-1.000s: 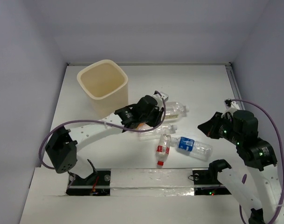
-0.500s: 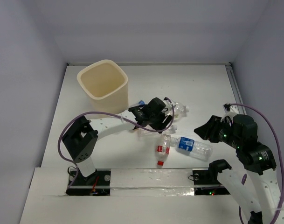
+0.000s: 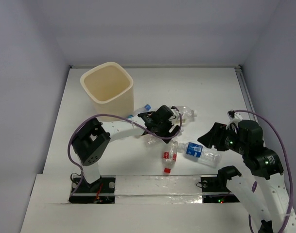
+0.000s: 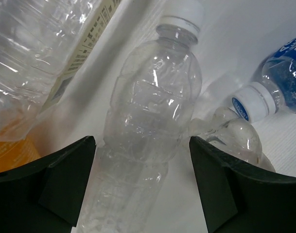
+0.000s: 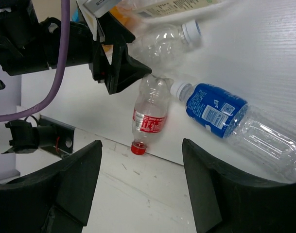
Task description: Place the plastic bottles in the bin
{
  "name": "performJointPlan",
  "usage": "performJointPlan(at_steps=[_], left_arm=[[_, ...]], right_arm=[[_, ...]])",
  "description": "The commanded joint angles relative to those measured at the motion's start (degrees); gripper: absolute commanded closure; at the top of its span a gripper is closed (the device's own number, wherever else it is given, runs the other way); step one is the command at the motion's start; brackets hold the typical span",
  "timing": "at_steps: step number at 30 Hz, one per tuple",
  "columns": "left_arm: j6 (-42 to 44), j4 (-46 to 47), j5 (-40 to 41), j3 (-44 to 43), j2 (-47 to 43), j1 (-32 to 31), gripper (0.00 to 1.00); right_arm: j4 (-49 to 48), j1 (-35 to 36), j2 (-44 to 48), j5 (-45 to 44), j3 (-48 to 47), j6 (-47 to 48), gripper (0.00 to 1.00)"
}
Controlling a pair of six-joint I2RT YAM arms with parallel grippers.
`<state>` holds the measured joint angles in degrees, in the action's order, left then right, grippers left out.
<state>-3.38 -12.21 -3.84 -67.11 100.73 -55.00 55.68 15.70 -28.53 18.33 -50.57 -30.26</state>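
The cream bin [image 3: 107,90] stands at the back left. My left gripper [image 3: 163,129] is open and hangs low over the bottle cluster. In the left wrist view its jaws [image 4: 142,160] stand on either side of a clear white-capped bottle [image 4: 150,107]. A large pale-labelled bottle [image 4: 36,48] and an orange one [image 4: 7,153] lie to the left. The blue-labelled bottle [image 3: 201,151] and red-labelled bottle [image 3: 169,156] lie nearer the front. My right gripper [image 3: 205,138] is open above them, with nothing between its fingers [image 5: 143,194].
A small blue-capped bottle [image 3: 147,106] lies by the bin's foot. The taped front strip [image 3: 152,185] runs between the arm bases. Grey walls close in the white table [image 3: 206,87] on three sides.
Both grippers opened. The left one moved down onto the clear bottle, uncovering the blue-capped bottle by the bin. The right one moved left toward the blue-labelled bottle.
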Motion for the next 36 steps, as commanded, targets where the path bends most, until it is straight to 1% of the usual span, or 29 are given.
performJointPlan(at_steps=[1, 7, 10, 11, 14, 15, 21, 22, 25, 26, 28, 29, 31, 32, 33, 35, 36], left_arm=[[0.0, 0.3, 0.2, 1.0, 1.2, 0.2, 0.24], [-2.0, 0.8, 1.4, 1.4, 3.2, 0.2, 0.24], [-3.1, 1.2, 2.7, 1.8, 2.8, 0.2, 0.33], [-3.4, 1.4, 3.0, 1.9, 1.8, 0.2, 0.38], [-4.7, 1.1, 3.3, 1.7, -0.3, 0.2, 0.46], [-5.0, 0.8, 5.5, 1.3, -1.8, 0.2, 0.48], [-7.5, -0.5, 5.6, -2.1, -10.9, 0.2, 0.55], [-8.0, -0.7, 5.4, -2.9, -12.1, 0.2, 0.55], [-10.0, -0.5, 4.6, -4.3, -17.5, 0.9, 0.56], [-10.6, -0.3, 4.2, -4.7, -20.3, 1.7, 0.57], [-12.4, 0.8, 4.2, -5.5, -23.2, 3.0, 0.57], [-13.1, 1.1, 4.1, -5.7, -26.0, 4.7, 0.57], [-15.2, 1.7, 4.2, -6.1, -28.6, 6.9, 0.57], [-15.9, 2.2, 4.1, -6.2, -30.9, 9.7, 0.56], [-16.5, 2.2, 4.1, -6.2, -32.0, 11.5, 0.56], [-18.0, 2.2, 4.1, -6.3, -34.8, 15.1, 0.56], [-18.2, 2.2, 4.4, -6.5, -35.7, 18.7, 0.56]], right_arm=[[0.5, -0.3, -0.9, 1.9, 1.3, 1.4, 0.27], [0.6, -0.3, -2.1, 2.9, 3.9, 2.2, 0.21], [0.0, 0.2, -2.1, 3.3, 5.9, 1.9, 0.21], [-0.2, 0.2, -2.1, 3.4, 6.4, 1.9, 0.21], [-1.3, 0.2, -2.1, 4.3, 8.2, 1.2, 0.21], [-1.6, 0.2, -2.1, 4.6, 8.6, 1.0, 0.21], [-4.3, 2.3, -3.7, 5.4, 9.7, 0.0, 0.26], [-5.4, 3.5, -4.2, 5.3, 9.6, -0.4, 0.28], [-7.8, 6.7, -6.2, 3.3, 9.0, -2.6, 0.28], [-8.4, 9.9, -6.7, 2.4, 8.6, -3.5, 0.28], [-10.6, 13.8, -8.8, -0.6, 8.2, -6.3, 0.25], [-11.4, 18.2, -9.7, -1.9, 8.0, -7.3, 0.24], [-14.3, 22.6, -12.4, -5.9, 7.7, -10.8, 0.22], [-15.2, 24.6, -13.6, -7.2, 7.7, -11.7, 0.21], [-16.1, 28.6, -14.9, -8.7, 7.8, -12.7, 0.21], [-18.8, 32.0, -19.3, -12.8, 7.9, -14.7, 0.20], [-19.6, 33.4, -20.9, -14.0, 7.6, -15.2, 0.20]])
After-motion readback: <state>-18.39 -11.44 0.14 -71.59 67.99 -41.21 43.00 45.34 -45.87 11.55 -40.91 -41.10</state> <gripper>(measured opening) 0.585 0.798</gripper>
